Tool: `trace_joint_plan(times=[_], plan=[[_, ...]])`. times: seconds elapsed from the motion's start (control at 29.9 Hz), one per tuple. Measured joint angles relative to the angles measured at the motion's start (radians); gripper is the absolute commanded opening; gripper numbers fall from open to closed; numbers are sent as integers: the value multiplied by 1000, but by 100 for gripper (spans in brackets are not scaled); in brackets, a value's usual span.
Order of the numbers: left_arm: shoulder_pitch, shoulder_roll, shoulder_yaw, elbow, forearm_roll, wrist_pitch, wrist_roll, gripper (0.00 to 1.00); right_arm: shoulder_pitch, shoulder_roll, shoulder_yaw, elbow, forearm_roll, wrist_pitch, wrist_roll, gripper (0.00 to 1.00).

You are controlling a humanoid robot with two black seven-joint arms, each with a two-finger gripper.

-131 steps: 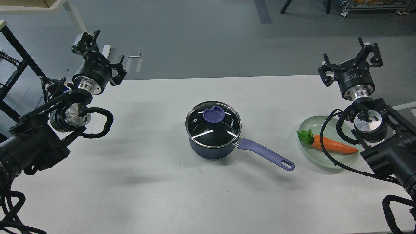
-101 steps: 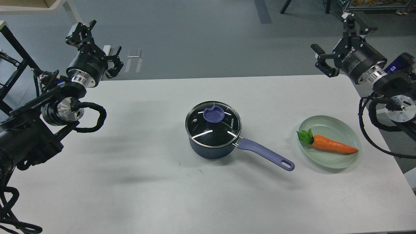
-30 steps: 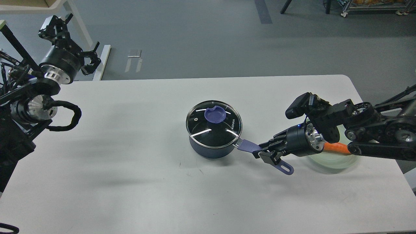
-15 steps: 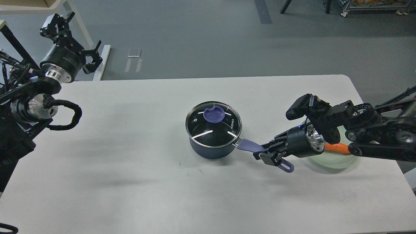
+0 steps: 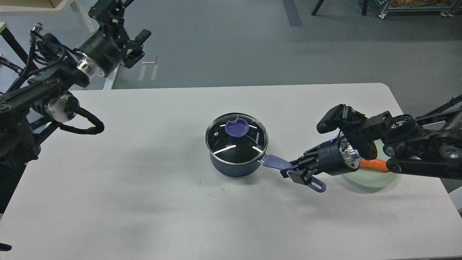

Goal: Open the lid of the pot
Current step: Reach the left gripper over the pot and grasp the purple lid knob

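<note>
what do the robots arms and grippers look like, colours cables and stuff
Both arms are black with round silver metal joint caps. The left gripper is a black two-finger claw on a black cylinder with a silver ring, and a thick black cable loops below its wrist. The right gripper has slim black fingers, a silver flange, a small blue light and a black box-shaped part above the wrist.

You have a long white rectangular surface with rounded corners, faintly scuffed with small dark marks near its middle. Near its right edge lies a pale green round glass plate, only partly visible to you. On that plate rests an orange carrot, of which just a short stretch shows. Beyond the surface's far edge you see grey floor with a few pale tape strips.
</note>
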Motion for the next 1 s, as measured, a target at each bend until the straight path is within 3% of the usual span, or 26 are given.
trace_joint_plan(times=[0.33, 0.6, 1.0], plan=[[-106, -76, 135, -137, 743, 92, 7, 98, -5, 9, 2, -1, 1, -1, 0, 24], [-110, -198, 270, -141, 1192, 204, 9, 98, -6, 9, 2, -3, 2, -1, 1, 24], [-103, -301, 379, 17, 1338, 272, 36, 98, -9, 8, 2, -2, 2, 0, 1, 24]])
